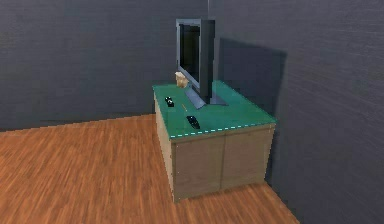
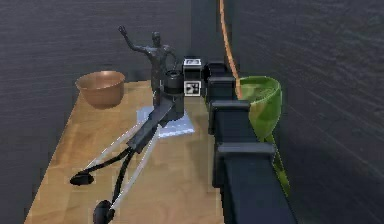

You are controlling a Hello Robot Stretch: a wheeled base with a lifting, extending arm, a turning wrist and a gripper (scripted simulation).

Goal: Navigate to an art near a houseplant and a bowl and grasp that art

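Observation:
A dark statue of a figure with one arm raised (image 2: 155,58) stands on the wooden tabletop (image 2: 70,140) in the arm side view. To its left sits a copper bowl (image 2: 101,86), and to its right a green houseplant (image 2: 262,105) with an orange stem. The dark arm (image 2: 245,170) rises from the bottom edge to two white marker squares (image 2: 190,78) beside the statue. My gripper (image 2: 92,196) stretches from there down to the left. Its fingertips lie over bare tabletop, so it holds nothing. A pale flat sheet (image 2: 178,127) lies under the gripper's body.
In the forward view a television (image 1: 193,58) stands on a green-topped cabinet (image 1: 235,118) with two dark remotes (image 1: 192,121) and a small tan object (image 1: 180,78). Wooden floor (image 1: 80,170) spreads to the left. Dark walls close in behind and at the right.

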